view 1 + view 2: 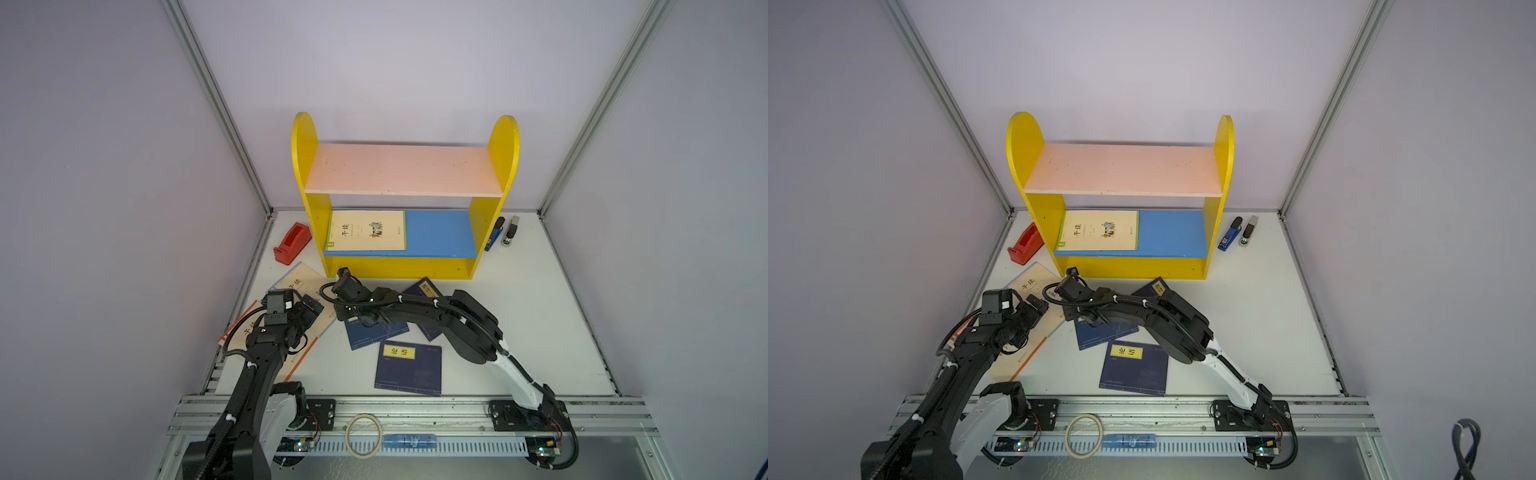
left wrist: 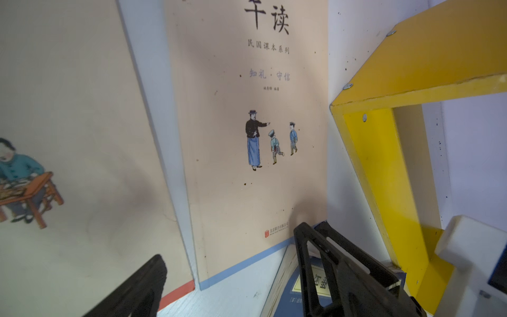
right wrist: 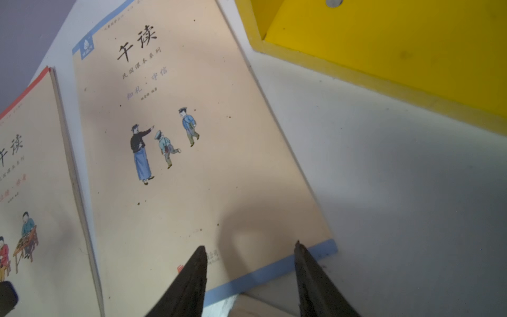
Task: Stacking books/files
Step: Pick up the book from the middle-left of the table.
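Note:
In both top views, one cream book (image 1: 368, 230) lies on the blue lower board of the yellow shelf (image 1: 399, 267). Two more lie on the table at the left: a blue-edged one (image 1: 297, 282) (image 3: 192, 164) and an orange-edged one (image 1: 245, 328) (image 2: 82, 109), partly under my left arm. Three navy books (image 1: 409, 368) (image 1: 376, 337) (image 1: 428, 289) lie scattered mid-table. My left gripper (image 1: 313, 309) (image 2: 230, 274) is wide open above the gap between the cream books and a navy book (image 2: 299, 291). My right gripper (image 1: 341, 313) (image 3: 249, 247) is open, with its fingertips straddling the blue-edged book's near corner.
A red tape dispenser (image 1: 292, 243) sits left of the shelf. A blue stapler (image 1: 494, 235) and a grey one (image 1: 510, 230) lie to its right. A tape roll (image 1: 364, 435) rests on the front rail. The pink upper shelf board (image 1: 403, 168) is bare. Enclosure walls stand on both sides.

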`<control>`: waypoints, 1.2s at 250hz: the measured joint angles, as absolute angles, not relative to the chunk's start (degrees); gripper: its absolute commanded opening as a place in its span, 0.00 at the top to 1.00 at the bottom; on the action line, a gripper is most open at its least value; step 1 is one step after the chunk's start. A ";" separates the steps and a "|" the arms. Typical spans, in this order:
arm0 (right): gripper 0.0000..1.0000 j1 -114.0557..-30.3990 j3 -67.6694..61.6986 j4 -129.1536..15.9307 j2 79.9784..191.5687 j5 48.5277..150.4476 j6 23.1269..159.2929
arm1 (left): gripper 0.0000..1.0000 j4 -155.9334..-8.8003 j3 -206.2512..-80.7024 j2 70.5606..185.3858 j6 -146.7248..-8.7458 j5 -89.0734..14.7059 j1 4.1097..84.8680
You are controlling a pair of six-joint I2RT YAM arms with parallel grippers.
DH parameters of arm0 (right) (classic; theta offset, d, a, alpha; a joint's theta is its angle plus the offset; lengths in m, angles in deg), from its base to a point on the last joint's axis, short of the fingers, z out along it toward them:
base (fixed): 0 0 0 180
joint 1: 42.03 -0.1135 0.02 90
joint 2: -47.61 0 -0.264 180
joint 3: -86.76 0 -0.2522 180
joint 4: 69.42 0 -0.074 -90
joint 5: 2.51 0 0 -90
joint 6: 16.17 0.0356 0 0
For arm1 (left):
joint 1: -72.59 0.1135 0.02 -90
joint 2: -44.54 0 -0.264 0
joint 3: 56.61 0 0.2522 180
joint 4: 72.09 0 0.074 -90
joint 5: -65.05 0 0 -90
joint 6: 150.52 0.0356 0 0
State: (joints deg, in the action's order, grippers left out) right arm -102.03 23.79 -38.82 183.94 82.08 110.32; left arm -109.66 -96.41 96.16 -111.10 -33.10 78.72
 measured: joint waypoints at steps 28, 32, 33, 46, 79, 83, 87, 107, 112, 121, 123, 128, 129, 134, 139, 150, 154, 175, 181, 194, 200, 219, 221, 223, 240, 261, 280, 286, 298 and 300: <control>0.47 -101.38 23.98 -39.34 184.18 83.02 111.47 | 0.00 -107.85 -96.41 98.85 -110.93 -34.74 79.72; 0.47 -101.27 24.01 -39.43 184.20 83.19 111.60 | 0.00 -107.72 -96.41 99.13 -110.93 -34.74 79.79; 0.47 -101.25 24.01 -39.45 184.20 83.24 111.63 | 0.00 -107.67 -96.41 99.20 -110.93 -34.74 79.79; 0.47 -101.05 24.03 -39.78 184.27 83.37 112.06 | 0.00 -107.17 -96.41 100.09 -110.95 -34.74 80.03; 0.47 -100.92 23.94 -40.07 184.29 83.37 112.57 | 0.00 -105.71 -96.44 102.32 -110.93 -34.47 80.55; 0.47 -100.92 23.92 -40.09 184.29 83.37 112.57 | 0.00 -105.47 -96.46 102.69 -110.93 -34.45 80.62; 0.47 -100.92 23.87 -40.20 184.29 83.35 112.59 | 0.00 -105.31 -96.50 103.04 -110.93 -34.45 80.69; 0.47 -100.92 23.74 -40.46 184.29 83.32 112.61 | 0.00 -104.24 -96.76 105.21 -110.91 -33.71 80.93; 0.47 -100.92 23.72 -40.50 184.29 83.28 112.61 | 0.00 -103.89 -96.85 105.80 -110.88 -33.71 80.97; 0.48 -100.92 23.61 -40.68 184.25 83.26 112.63 | 0.00 -103.26 -96.98 106.72 -110.88 -33.71 81.04; 0.48 -100.92 23.52 -40.72 184.23 83.26 112.63 | 0.00 -103.02 -97.00 107.07 -110.91 -33.73 81.06; 0.48 -100.92 23.39 -40.87 184.14 83.26 112.63 | 0.00 -102.62 -97.05 107.57 -110.91 -33.77 81.06; 0.48 -100.92 23.37 -40.90 184.14 83.26 112.63 | 0.00 -102.54 -97.07 107.66 -110.91 -33.77 81.06; 0.48 -100.92 23.09 -41.18 184.01 83.24 112.63 | 0.00 -102.23 -97.11 108.14 -110.91 -33.84 81.06; 0.48 -100.90 22.74 -41.49 183.85 83.17 112.63 | 0.00 -101.84 -97.16 108.64 -110.91 -33.90 81.06; 0.48 -100.90 21.36 -42.34 183.13 83.06 112.65 | 0.00 -101.09 -97.25 109.60 -110.91 -34.10 81.06; 0.48 -100.90 20.81 -42.58 182.81 83.06 112.63 | 0.00 -100.90 -97.27 109.89 -110.91 -34.17 81.06; 0.49 -100.90 16.97 -43.63 180.47 82.52 112.63 | 0.00 -99.48 -97.51 111.17 -110.95 -34.67 81.08; 0.49 -100.87 15.83 -43.87 179.79 82.21 112.63 | 0.00 -99.32 -97.51 111.37 -110.95 -34.71 81.08; 0.48 -100.85 13.97 -44.31 178.43 81.38 112.59 | 0.00 -99.00 -97.51 111.66 -110.95 -34.76 81.08; 0.49 -100.85 13.45 -44.52 177.91 80.96 112.59 | 0.00 -98.89 -97.53 111.74 -110.97 -34.76 81.08; 0.48 -100.72 13.14 -45.18 177.17 79.41 112.33 | 0.00 -98.62 -97.57 111.74 -111.19 -34.93 81.17; 0.48 -100.70 13.19 -45.25 177.12 79.28 112.33 | 0.00 -98.60 -97.57 111.74 -111.21 -34.93 81.17; 0.48 -100.68 13.23 -45.33 177.10 79.15 112.33 | 0.00 -98.58 -97.60 111.74 -111.21 -34.93 81.17; 0.48 -100.22 14.43 -45.14 177.25 78.47 112.28 | 0.00 -98.49 -97.62 111.35 -111.21 -34.98 81.17; 0.48 -98.97 17.36 -44.79 178.63 78.39 112.39 | 0.00 -98.49 -97.64 110.63 -111.65 -34.98 81.17; 0.48 -97.68 20.01 -43.93 180.60 78.67 113.09 | 0.00 -98.47 -97.77 110.45 -111.78 -34.98 81.17; 0.48 -97.36 20.57 -43.37 181.14 78.95 113.40 | 0.00 -98.49 -97.84 110.48 -111.78 -34.98 81.17; 0.48 -97.05 21.14 -42.03 181.84 79.85 113.55 | 0.00 -98.49 -98.01 110.78 -111.80 -35.00 81.17; 0.48 -97.03 21.21 -41.88 181.93 79.87 113.68 | 0.00 -98.49 -98.05 110.85 -111.80 -35.00 81.17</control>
State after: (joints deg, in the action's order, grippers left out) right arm -97.03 21.21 -41.88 181.93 79.87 113.68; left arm -98.49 -98.05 110.85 -111.80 -35.00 81.17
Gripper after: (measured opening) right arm 0.518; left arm 0.997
